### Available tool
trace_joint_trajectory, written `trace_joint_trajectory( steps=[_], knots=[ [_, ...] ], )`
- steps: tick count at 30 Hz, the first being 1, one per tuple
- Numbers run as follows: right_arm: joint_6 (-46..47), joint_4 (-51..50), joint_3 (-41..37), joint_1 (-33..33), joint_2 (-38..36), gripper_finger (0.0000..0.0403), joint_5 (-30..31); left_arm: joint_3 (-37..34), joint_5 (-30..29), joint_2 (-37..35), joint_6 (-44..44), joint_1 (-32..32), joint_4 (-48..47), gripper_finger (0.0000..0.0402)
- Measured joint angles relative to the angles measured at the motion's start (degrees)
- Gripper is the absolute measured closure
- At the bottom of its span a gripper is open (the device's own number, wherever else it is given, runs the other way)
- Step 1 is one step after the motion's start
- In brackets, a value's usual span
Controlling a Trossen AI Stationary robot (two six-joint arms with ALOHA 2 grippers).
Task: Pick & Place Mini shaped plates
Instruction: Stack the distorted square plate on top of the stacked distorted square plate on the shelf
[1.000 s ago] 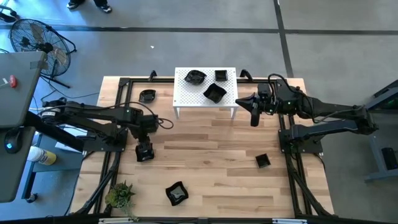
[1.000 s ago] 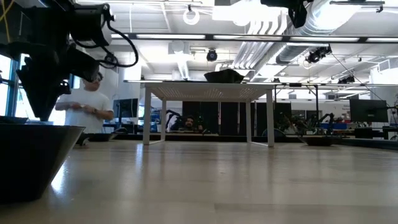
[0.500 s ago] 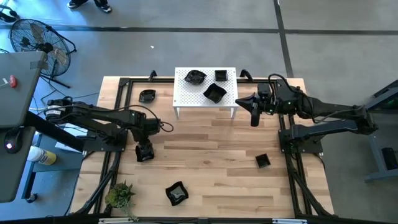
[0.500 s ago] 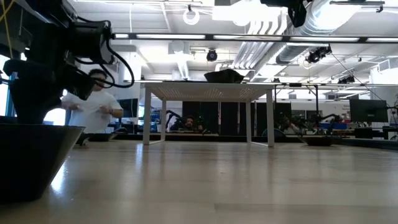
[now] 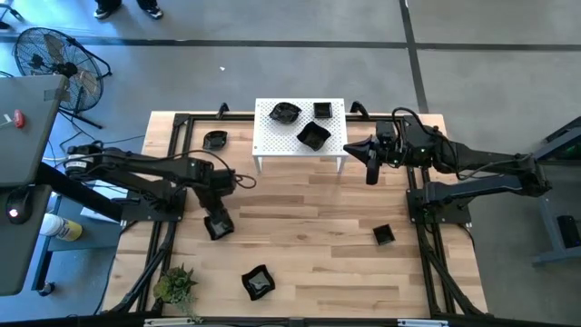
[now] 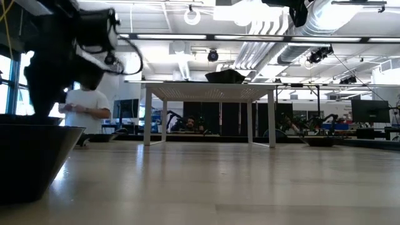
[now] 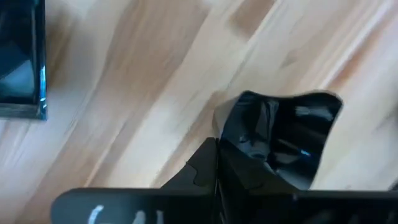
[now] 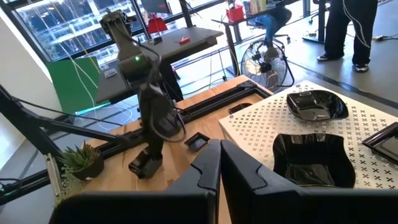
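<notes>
The left arm reaches low across the wooden table [image 5: 309, 236] from its left edge, elbow bent, and the left gripper [image 5: 218, 224] is down at the surface with its fingers [image 7: 205, 165] pressed together on a glossy black plate [image 7: 277, 140] with a wavy edge, which the left wrist view shows tilted up off the boards in front of the wrist. Just past that gripper in the same view lies part of another black plate [image 7: 22, 59], square-edged and flat on the wood. The right arm stretches in from the table's right side and holds the right gripper [image 5: 371, 170] in the air, fingers shut with nothing between them, just beside the right end of a white perforated rack [image 5: 272, 141]. On the rack, ahead of that gripper, sit three plates: a rounded one [image 5: 285, 112], a small square one [image 5: 322, 110] and a larger wavy one [image 5: 314, 135]. A further plate [image 5: 215, 139] lies on the table beyond the left gripper, toward the rack; a small square plate [image 5: 384, 235] lies below the right gripper, and a wavy plate [image 5: 259, 282] lies near the front edge, right of a small green plant [image 5: 175, 284]. The table is pale wood planks in a black frame. A floor fan [image 5: 54, 56] stands on the grey floor off the left rear corner, and in the low view a person [image 6: 87, 112] in white stands in the room behind.
</notes>
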Motion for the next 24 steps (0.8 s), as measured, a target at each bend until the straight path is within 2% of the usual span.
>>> trace_joint_trajectory(
  steps=[3, 7, 12, 19, 24],
  knots=[
    [0.0, 0.0, 0.0, 0.0, 0.0, 0.0396, -0.7, 3.0, 0.1, -0.1, -6.2, 0.0, 2.6, 0.0397],
    [0.0, 0.0, 0.0, 0.0, 0.0, 0.0396, -2.0, 5.8, -0.8, -0.2, -17.5, 0.0, 11.4, 0.0399],
    [0.0, -0.1, 0.0, 0.0, 0.0, 0.0396, -2.1, 6.6, -6.6, 1.6, -26.9, 0.0, 22.2, 0.0399],
    [0.0, -0.5, 0.0, 0.0, 0.0, 0.0396, -2.6, 6.5, -12.0, 8.9, -34.1, -0.9, 34.0, 0.0399],
    [0.1, -0.9, 0.0, 0.0, 0.0, 0.0396, -3.2, 6.5, -13.4, 14.3, -38.4, -0.9, 40.8, 0.0399]
  ],
)
